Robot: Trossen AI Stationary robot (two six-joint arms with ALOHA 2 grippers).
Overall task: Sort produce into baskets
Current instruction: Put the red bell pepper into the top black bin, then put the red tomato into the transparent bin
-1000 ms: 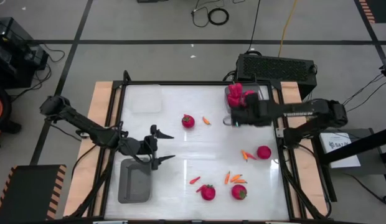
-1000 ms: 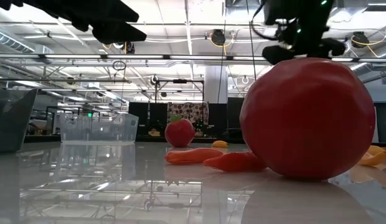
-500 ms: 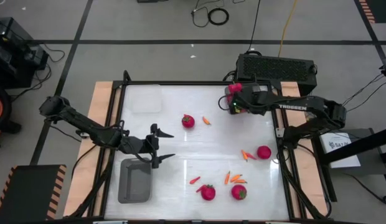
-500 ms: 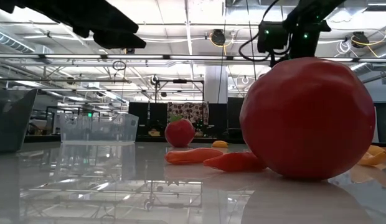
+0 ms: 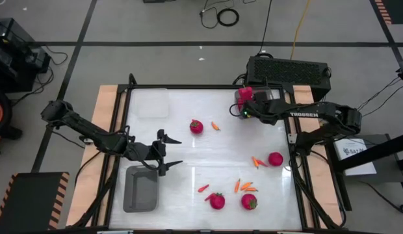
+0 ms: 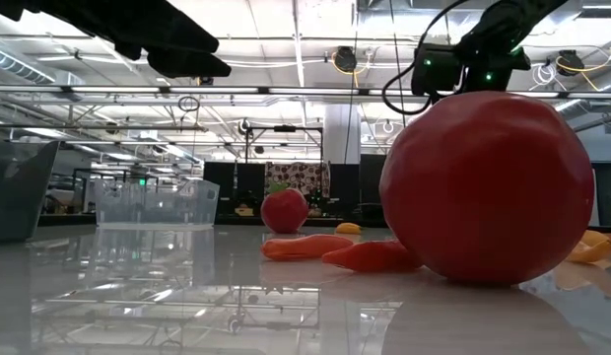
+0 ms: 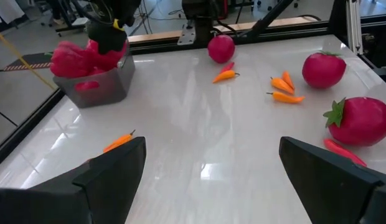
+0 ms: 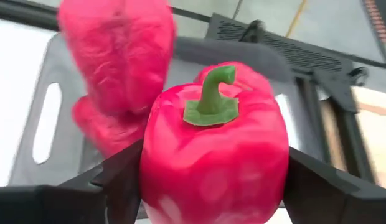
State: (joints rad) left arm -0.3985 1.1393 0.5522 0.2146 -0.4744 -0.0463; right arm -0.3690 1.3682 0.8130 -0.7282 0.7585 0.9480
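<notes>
My right gripper (image 5: 243, 107) is at the table's far right, above a grey basket (image 8: 50, 112) that holds red bell peppers (image 8: 118, 56). It is shut on another red bell pepper (image 8: 213, 155) with a green stem. That basket also shows in the left wrist view (image 7: 99, 84). My left gripper (image 5: 179, 153) is open and empty above the table's left middle, beside a second grey basket (image 5: 140, 188). A clear basket (image 5: 153, 103) stands at the far left. Round red fruits (image 5: 196, 126) (image 5: 275, 158) (image 5: 217, 201) and small orange and red chillies (image 5: 244, 186) lie on the table. My right gripper pinches the red bell pepper between its two fingers, one on each side of the pepper's lower body (image 8: 149, 186). Its green stem (image 8: 213, 93) points up, away from the basket. The pepper is lifted clear, over the basket with the other peppers.
A black box (image 5: 289, 68) stands just beyond the table's far right edge. A chilli (image 5: 215, 126) lies beside the middle fruit, and two more (image 5: 257, 161) lie by the right fruit. In the low view a red fruit (image 6: 488, 187) sits very close to the camera.
My right gripper has gone lower and now covers the grey basket with the peppers. My left arm has kept still.
</notes>
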